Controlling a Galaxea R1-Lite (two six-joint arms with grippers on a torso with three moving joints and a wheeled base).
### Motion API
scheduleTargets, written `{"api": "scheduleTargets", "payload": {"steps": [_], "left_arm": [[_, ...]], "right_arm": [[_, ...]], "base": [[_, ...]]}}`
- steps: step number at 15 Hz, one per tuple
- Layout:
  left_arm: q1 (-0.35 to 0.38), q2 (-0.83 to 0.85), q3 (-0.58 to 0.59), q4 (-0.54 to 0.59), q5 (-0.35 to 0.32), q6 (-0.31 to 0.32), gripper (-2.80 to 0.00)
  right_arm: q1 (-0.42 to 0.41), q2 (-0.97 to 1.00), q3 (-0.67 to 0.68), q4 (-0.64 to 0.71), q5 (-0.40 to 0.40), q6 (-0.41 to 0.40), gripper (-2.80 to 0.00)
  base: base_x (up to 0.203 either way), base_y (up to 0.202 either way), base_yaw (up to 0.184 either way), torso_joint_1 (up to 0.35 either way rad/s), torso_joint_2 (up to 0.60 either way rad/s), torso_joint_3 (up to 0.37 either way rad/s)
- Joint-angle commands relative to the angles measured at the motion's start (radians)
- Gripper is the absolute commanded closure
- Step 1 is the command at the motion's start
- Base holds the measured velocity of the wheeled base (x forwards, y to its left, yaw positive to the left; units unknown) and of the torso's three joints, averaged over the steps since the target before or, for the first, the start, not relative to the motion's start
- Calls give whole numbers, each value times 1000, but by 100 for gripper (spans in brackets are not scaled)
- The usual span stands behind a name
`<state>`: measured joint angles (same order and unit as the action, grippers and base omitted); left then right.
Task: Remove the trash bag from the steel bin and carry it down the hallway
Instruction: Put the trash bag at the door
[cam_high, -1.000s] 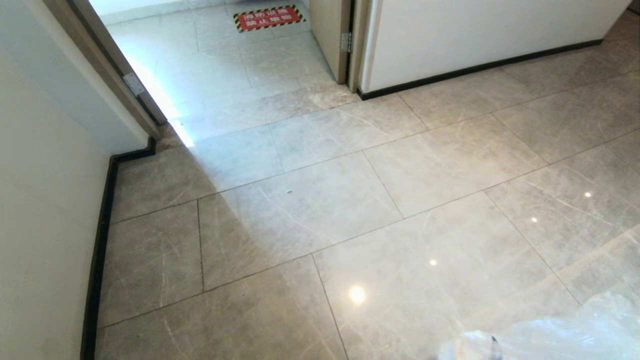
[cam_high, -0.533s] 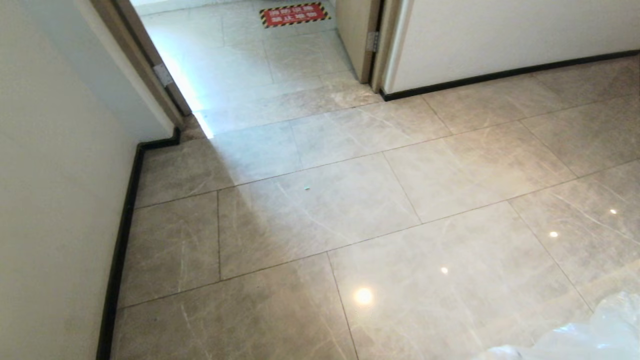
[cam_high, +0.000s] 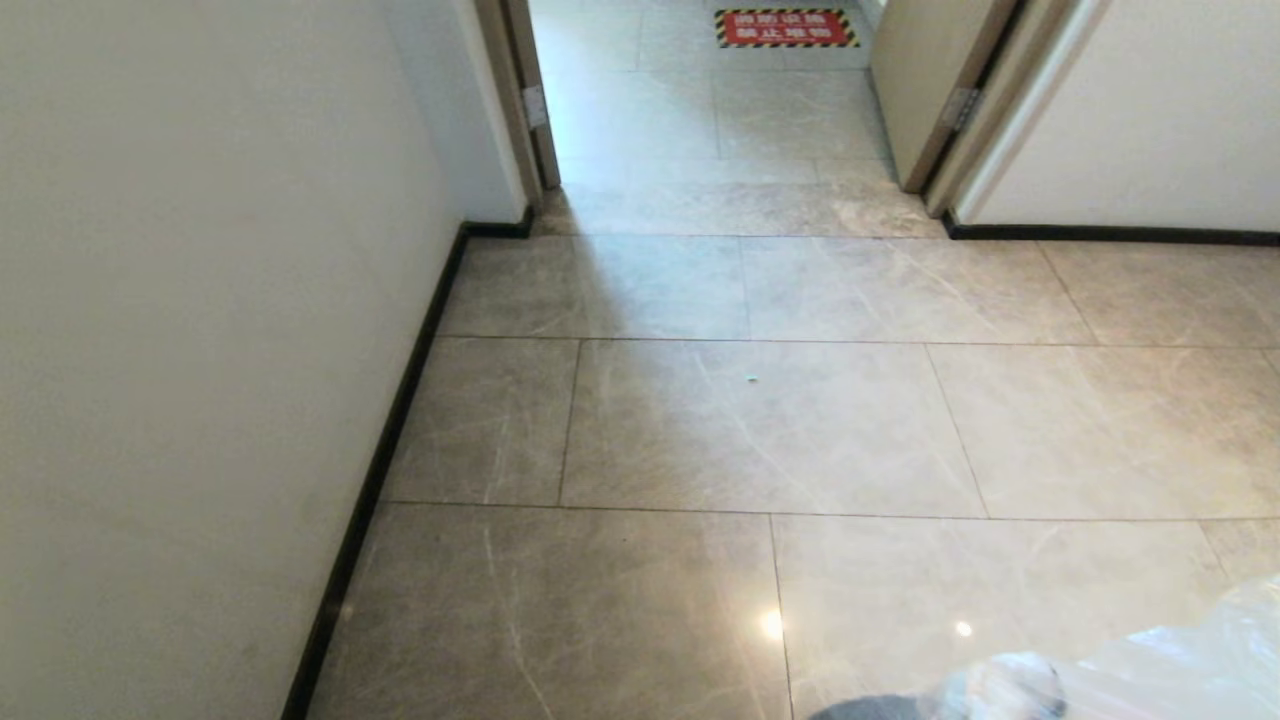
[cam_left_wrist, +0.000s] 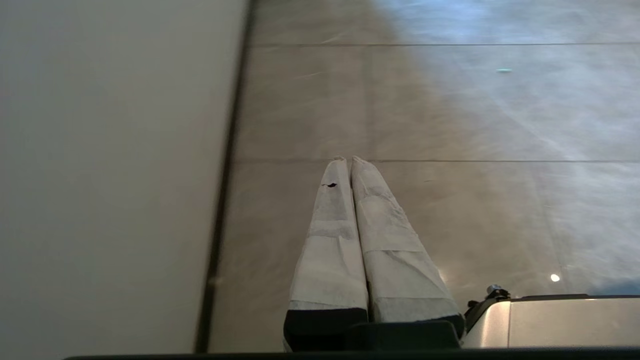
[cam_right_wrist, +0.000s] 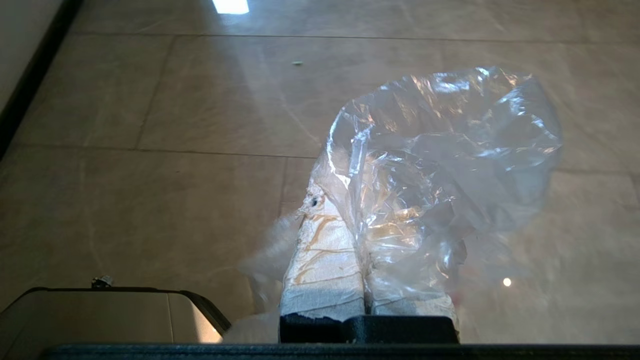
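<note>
The trash bag (cam_right_wrist: 450, 150) is thin, crinkly clear plastic. My right gripper (cam_right_wrist: 342, 197) is shut on its gathered neck, and the film billows over one of the white-wrapped fingers (cam_right_wrist: 325, 250). In the head view the trash bag (cam_high: 1180, 665) shows only at the lower right corner, above the hallway floor (cam_high: 760, 430) of glossy grey-beige tiles. My left gripper (cam_left_wrist: 349, 161) is shut with nothing in it and hangs over the tiles near the wall. The steel bin is out of view.
A white wall (cam_high: 200, 350) with black skirting (cam_high: 380, 440) runs close along the left. An open doorway (cam_high: 720, 110) lies straight ahead, with a red floor sign (cam_high: 786, 28) beyond it. A door leaf (cam_high: 925, 90) and another white wall (cam_high: 1150, 130) stand at the right.
The whole head view has swung: the doorway now sits straight ahead and the left wall fills more of the picture. The bag stays at the lower right corner.
</note>
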<state>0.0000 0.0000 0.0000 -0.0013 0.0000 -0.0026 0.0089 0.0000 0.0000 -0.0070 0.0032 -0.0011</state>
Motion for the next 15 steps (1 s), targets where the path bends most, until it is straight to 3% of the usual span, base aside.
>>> {"api": "scheduleTargets", "payload": {"steps": [1, 9, 15], "left_arm": [[0, 0, 0, 0, 0, 0, 0], [0, 0, 0, 0, 0, 0, 0], [0, 0, 0, 0, 0, -1, 0]], "right_arm": [[0, 2, 2, -1, 3, -3, 0], [0, 2, 1, 2, 6, -3, 0], [0, 2, 1, 2, 3, 1, 0]], "base": [[2, -6, 170, 2, 4, -1], [1, -8, 169, 2, 1, 4], [1, -1, 28, 1, -1, 1]]}}
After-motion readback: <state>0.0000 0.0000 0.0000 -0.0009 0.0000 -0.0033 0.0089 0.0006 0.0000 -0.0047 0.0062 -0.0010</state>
